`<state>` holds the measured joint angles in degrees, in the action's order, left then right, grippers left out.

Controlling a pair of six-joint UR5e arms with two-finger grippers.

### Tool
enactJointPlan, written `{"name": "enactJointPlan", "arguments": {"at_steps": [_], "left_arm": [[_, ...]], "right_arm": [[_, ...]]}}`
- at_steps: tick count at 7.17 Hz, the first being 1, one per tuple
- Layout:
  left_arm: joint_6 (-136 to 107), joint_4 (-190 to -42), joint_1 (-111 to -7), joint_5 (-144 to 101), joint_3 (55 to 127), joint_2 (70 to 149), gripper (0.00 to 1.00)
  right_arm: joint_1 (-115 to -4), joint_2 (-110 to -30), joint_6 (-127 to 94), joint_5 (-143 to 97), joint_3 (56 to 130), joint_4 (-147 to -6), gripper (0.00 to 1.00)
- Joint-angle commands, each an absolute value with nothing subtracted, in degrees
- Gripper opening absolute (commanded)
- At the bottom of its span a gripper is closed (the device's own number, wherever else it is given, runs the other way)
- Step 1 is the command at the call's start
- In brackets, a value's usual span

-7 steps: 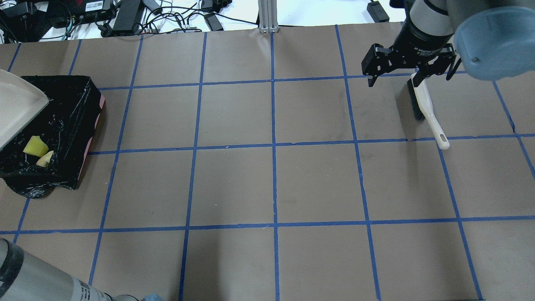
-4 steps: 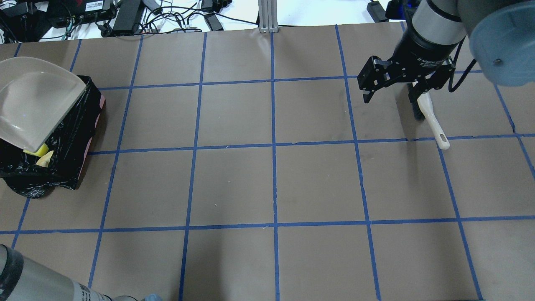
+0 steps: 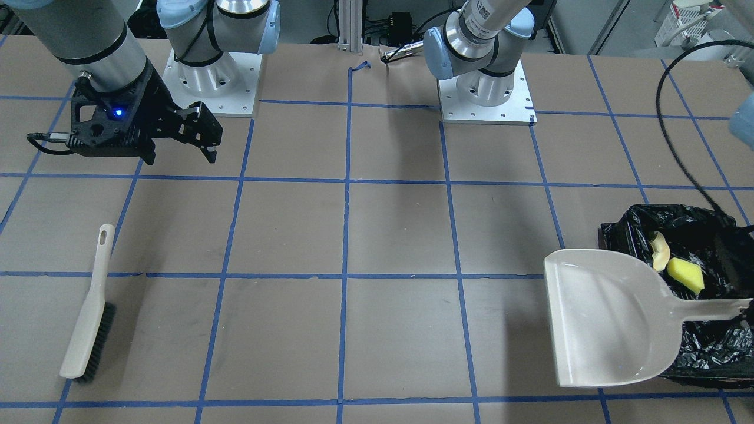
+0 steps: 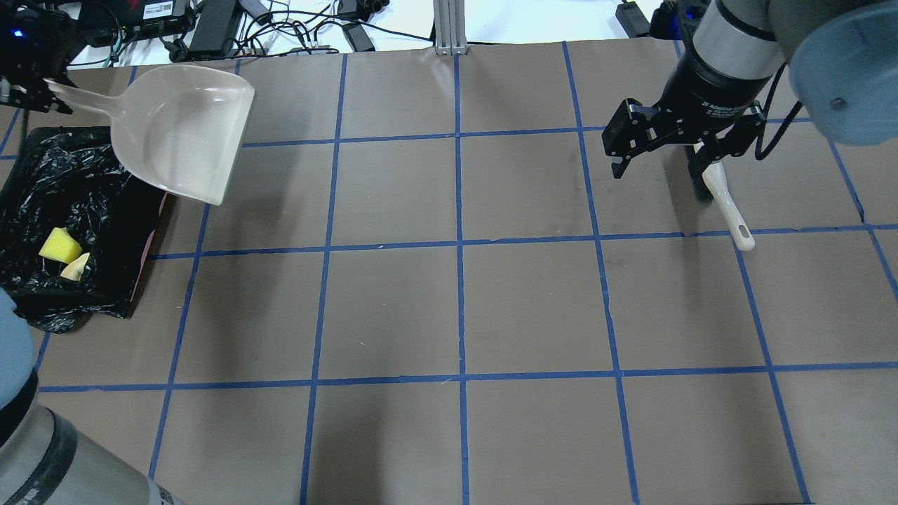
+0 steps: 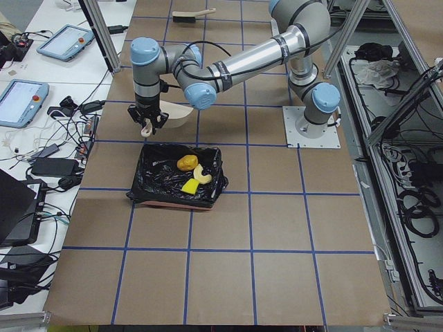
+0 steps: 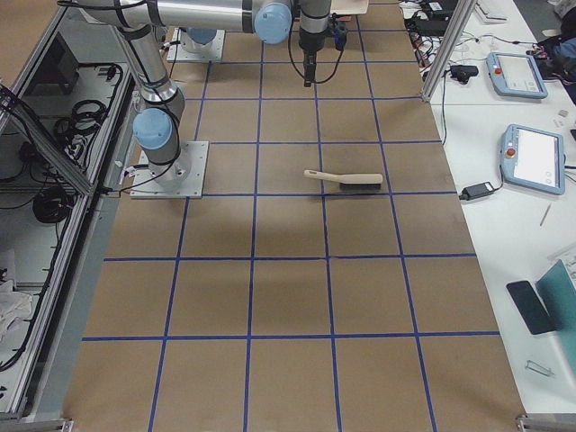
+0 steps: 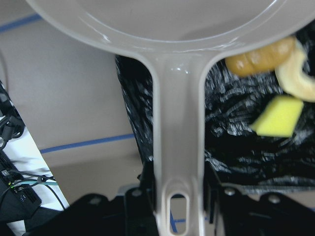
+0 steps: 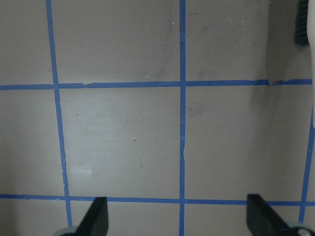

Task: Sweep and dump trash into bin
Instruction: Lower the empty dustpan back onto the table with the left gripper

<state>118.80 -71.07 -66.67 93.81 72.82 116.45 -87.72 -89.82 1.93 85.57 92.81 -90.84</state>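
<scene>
My left gripper (image 4: pixel 49 95) is shut on the handle of the beige dustpan (image 4: pixel 182 133), which hangs roughly level just beyond the far right corner of the bin. The left wrist view shows the handle (image 7: pixel 177 162) clamped between the fingers. The black-lined bin (image 4: pixel 42 182) holds a yellow sponge (image 4: pixel 59 245), a pale peel (image 4: pixel 76 266) and an orange-brown piece (image 7: pixel 261 56). My right gripper (image 4: pixel 656 168) hovers open and empty over the table. The white brush (image 3: pixel 88 312) lies flat beside it, its handle (image 4: pixel 729 210) pointing towards the robot.
Cables and electronics (image 4: pixel 210 24) crowd the far table edge, next to an aluminium post (image 4: pixel 449 28). The two arm bases (image 3: pixel 212 76) (image 3: pixel 483 88) are bolted to the table on the robot's side. Blue tape lines grid the brown surface.
The left gripper has swung the dustpan from over the bin towards the far side and to the right. The right gripper has shifted slightly near the brush and stays open.
</scene>
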Motion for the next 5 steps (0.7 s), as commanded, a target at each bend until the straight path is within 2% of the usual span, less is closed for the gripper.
{"name": "enactJointPlan", "arguments": {"at_steps": [1, 5], "left_arm": [[105.2, -72.8, -71.0, 93.3, 72.9, 120.2, 0.00], [100.4, -70.1, -77.0, 93.6, 77.9, 123.2, 0.00]], "right_arm": [[-87.7, -89.8, 1.8, 89.8, 92.8, -90.7, 1.00], [-87.7, -90.2, 1.7, 89.6, 92.9, -90.3, 1.00]]}}
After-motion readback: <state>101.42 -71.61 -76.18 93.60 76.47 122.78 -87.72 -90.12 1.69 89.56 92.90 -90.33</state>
